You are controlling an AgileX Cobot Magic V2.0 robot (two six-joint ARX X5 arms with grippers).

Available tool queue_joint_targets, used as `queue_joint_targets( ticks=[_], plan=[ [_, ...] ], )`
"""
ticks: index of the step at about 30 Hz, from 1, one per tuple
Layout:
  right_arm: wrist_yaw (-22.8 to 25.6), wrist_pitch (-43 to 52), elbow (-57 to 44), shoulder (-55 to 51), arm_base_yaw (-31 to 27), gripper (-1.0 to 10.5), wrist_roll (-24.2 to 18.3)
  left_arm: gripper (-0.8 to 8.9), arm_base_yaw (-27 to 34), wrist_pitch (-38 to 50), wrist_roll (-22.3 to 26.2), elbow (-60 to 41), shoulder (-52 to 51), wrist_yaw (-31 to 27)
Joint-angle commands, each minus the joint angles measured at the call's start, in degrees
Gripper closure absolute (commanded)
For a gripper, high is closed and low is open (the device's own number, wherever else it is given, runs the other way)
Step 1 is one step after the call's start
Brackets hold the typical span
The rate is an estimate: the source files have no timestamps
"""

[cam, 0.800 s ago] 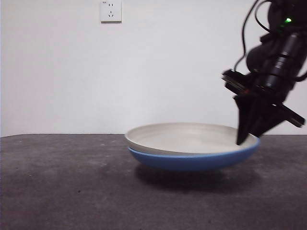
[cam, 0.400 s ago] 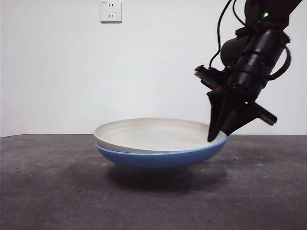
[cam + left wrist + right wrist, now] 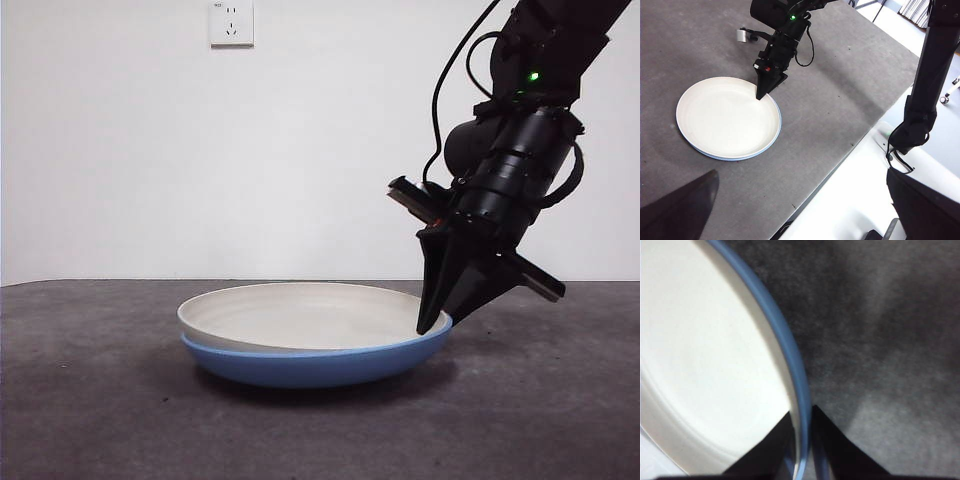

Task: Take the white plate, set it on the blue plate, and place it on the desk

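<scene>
While the right end effector (image 3: pixel 436 322) pinches the right rim of the stacked plates, its two black jaws sit closed tight on both edges at once, one jaw inside over the white plate (image 3: pixel 300 312) and one outside against the blue plate (image 3: pixel 300 365). The right wrist view shows the blue rim running straight between the jaw tips. The white plate lies nested in the blue one, so that part looks done. The stack now seems to rest on the dark grey counter (image 3: pixel 90 400), roughly mid-table, with the gripped side perhaps a touch raised. What is left, I'd judge, is letting go and backing away. The left end effector (image 3: pixel 790 235) waits well off to the side, jaws spread wide, holding nothing.
</scene>
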Motion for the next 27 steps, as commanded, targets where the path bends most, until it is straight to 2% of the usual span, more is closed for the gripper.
queue_joint_targets(
  ticks=[1, 10, 16, 23, 27],
  plan=[
    [-0.87, 0.42, 1.42, 1.95, 0.55, 9.4, 0.59, 1.57, -0.22, 0.31, 0.20, 0.59, 0.20, 0.13],
    [-0.39, 0.33, 1.40, 3.06, 0.57, 9.3, -0.02, 1.57, -0.22, 0.28, 0.20, 0.59, 0.20, 0.13],
    [-0.39, 0.04, 1.40, 3.06, 0.46, 7.3, -0.52, 1.57, -0.22, 0.28, 0.20, 0.59, 0.20, 0.13],
    [-0.09, -1.95, 1.73, 2.03, -0.35, 6.6, -0.70, 1.57, -0.22, 0.31, 0.26, 0.59, 0.20, 0.13],
    [4.00, -4.79, 1.90, -1.42, -0.72, 5.5, -1.16, 1.57, -0.22, 0.28, 0.28, 0.59, 0.20, 0.13]
  ],
)
